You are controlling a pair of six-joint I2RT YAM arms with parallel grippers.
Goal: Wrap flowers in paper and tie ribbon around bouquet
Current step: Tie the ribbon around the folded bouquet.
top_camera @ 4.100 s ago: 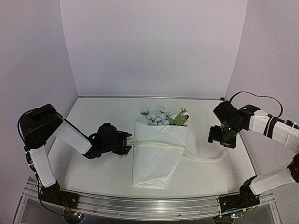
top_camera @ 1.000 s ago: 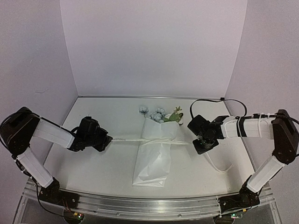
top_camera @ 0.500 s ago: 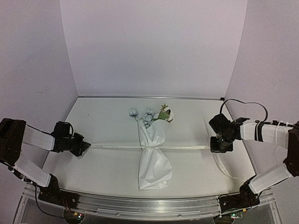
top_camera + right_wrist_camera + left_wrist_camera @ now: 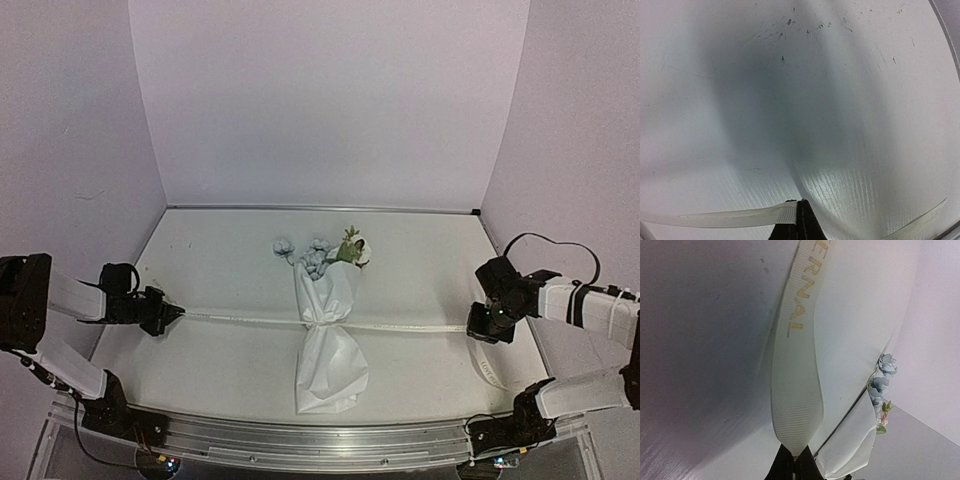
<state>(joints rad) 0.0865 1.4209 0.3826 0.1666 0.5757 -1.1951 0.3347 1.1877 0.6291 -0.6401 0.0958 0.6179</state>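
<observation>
The bouquet (image 4: 327,330) lies mid-table: white paper (image 4: 330,365) cinched at the middle, with pale blue flowers (image 4: 318,250) and green leaves at its far end. The ribbon (image 4: 400,326) runs taut left and right from the cinch. My left gripper (image 4: 176,313) is shut on the ribbon's left end at the table's left side. My right gripper (image 4: 474,328) is shut on the ribbon at the right side. In the left wrist view the lettered ribbon (image 4: 796,385) rises from the shut left gripper (image 4: 794,460), with paper (image 4: 850,445) and flowers (image 4: 880,385) behind. The right wrist view has the ribbon (image 4: 735,218) pinched in my shut right gripper (image 4: 797,210).
A loose tail of ribbon (image 4: 487,366) curls on the table below the right gripper. The left wall stands close behind the left arm (image 4: 60,300) and the right wall close to the right arm (image 4: 590,305). A metal rail (image 4: 300,440) runs along the near edge.
Both grippers have pulled further apart, left one leftward and right one rightward and nearer. The ribbon has drawn tight and the paper is cinched more narrowly at the middle.
</observation>
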